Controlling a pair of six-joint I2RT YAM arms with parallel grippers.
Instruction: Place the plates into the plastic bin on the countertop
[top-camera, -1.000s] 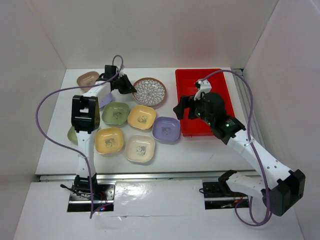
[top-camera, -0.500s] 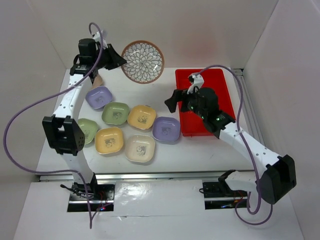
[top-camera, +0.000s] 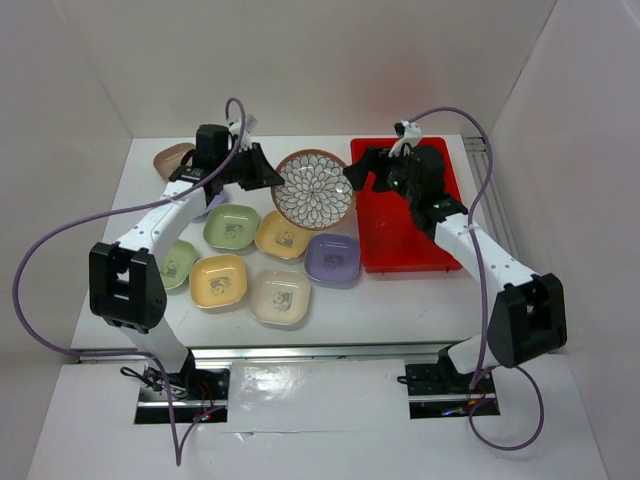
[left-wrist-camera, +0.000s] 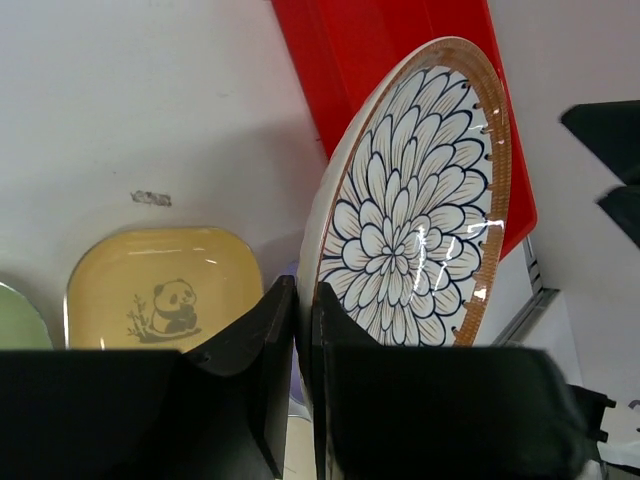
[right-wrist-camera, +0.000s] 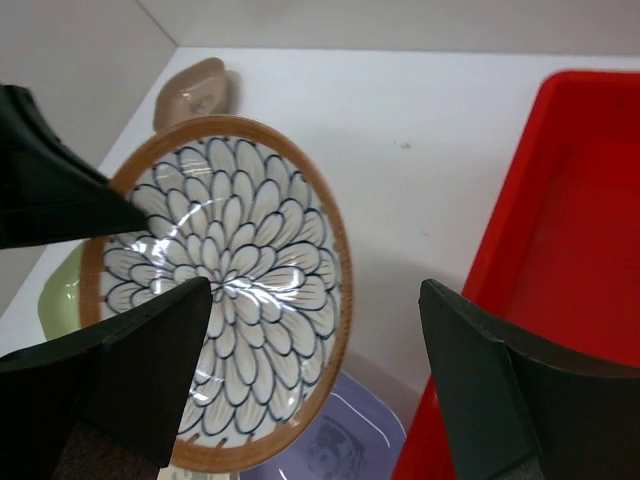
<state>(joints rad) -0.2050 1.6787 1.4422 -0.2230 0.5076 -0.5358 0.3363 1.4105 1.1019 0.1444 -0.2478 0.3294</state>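
The round brown-rimmed plate (top-camera: 313, 190) with a petal pattern hangs tilted in the air, just left of the red plastic bin (top-camera: 430, 215). My left gripper (top-camera: 273, 180) is shut on its left rim; in the left wrist view the gripper (left-wrist-camera: 303, 300) pinches the rim of the plate (left-wrist-camera: 420, 210). My right gripper (top-camera: 356, 177) is open at the plate's right edge, over the bin's back left corner. In the right wrist view the plate's (right-wrist-camera: 225, 290) right rim lies between my open right gripper (right-wrist-camera: 315, 300). Pastel square plates lie below.
On the white countertop (top-camera: 400, 300) lie green (top-camera: 232, 226), yellow (top-camera: 283, 235), lavender (top-camera: 333, 258), yellow (top-camera: 219, 280), cream (top-camera: 281, 297) and green (top-camera: 172, 262) plates. A pinkish-brown one (top-camera: 172, 158) sits at the back left. White walls stand on three sides.
My left arm lifted the round plate and brought it forward to beside the bin. My right gripper moved back, to the plate's right edge.
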